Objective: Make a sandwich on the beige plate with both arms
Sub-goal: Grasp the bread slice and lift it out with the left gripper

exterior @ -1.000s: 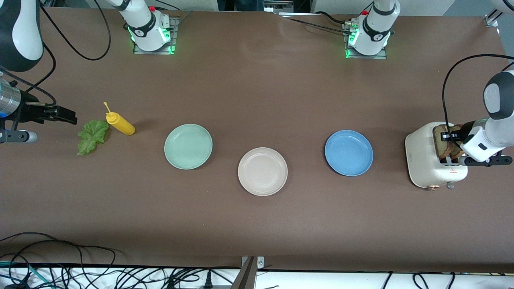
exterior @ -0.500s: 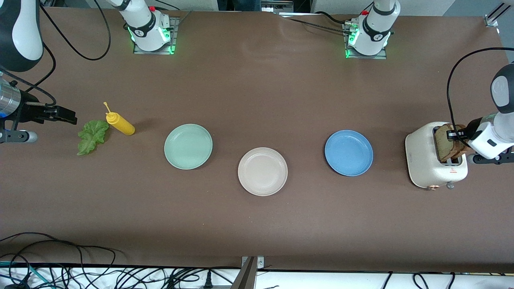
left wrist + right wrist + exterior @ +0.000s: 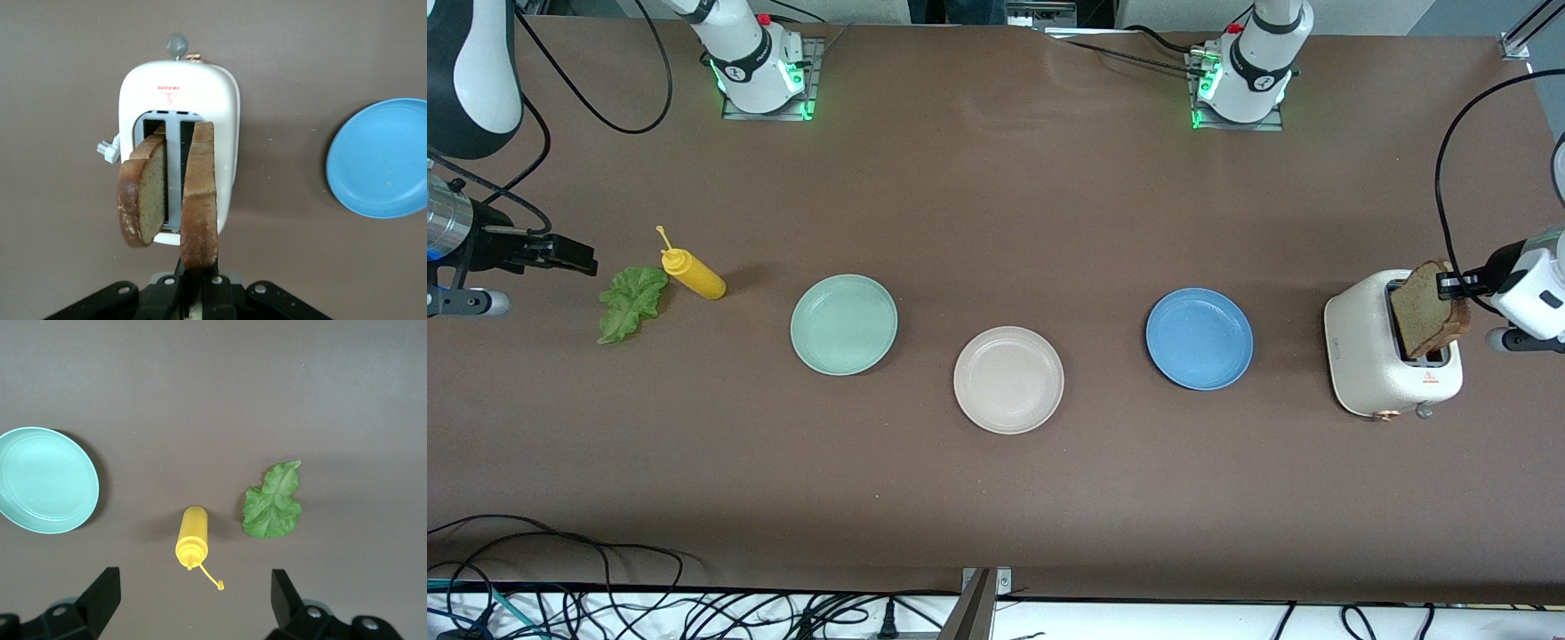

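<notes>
At the left arm's end of the table, the left claw (image 3: pixel 1449 284) is clamped on a brown bread slice (image 3: pixel 1427 307) and holds it edge-up over the white toaster (image 3: pixel 1374 373), the slice lifted clear of the slots. In the left wrist view the held slice (image 3: pixel 200 200) sits upright between the fingers (image 3: pixel 212 293), and a second bread slice (image 3: pixel 143 190) stands in the toaster (image 3: pixel 220 133), leaning away from the held one. The beige plate (image 3: pixel 1008 380) lies near the middle of the table with nothing on it, nearer the front camera than the two plates flanking it: the blue plate (image 3: pixel 1199 339) toward the left arm's end and the mint green plate (image 3: pixel 843 324) toward the right arm's end. The lettuce leaf (image 3: pixel 631 302) lies flat on the table at the right arm's end, just beside a yellow squeeze bottle (image 3: pixel 692 272) that lies on its side; leaf and bottle do not touch. The right claw (image 3: pixel 560 253) waits with its fingers (image 3: pixel 100 600) spread apart, holding nothing, over the table beside the leaf. The right wrist view shows the leaf (image 3: pixel 271 510), the bottle (image 3: pixel 191 537) and the mint green plate (image 3: pixel 47 480), all apart from one another.
</notes>
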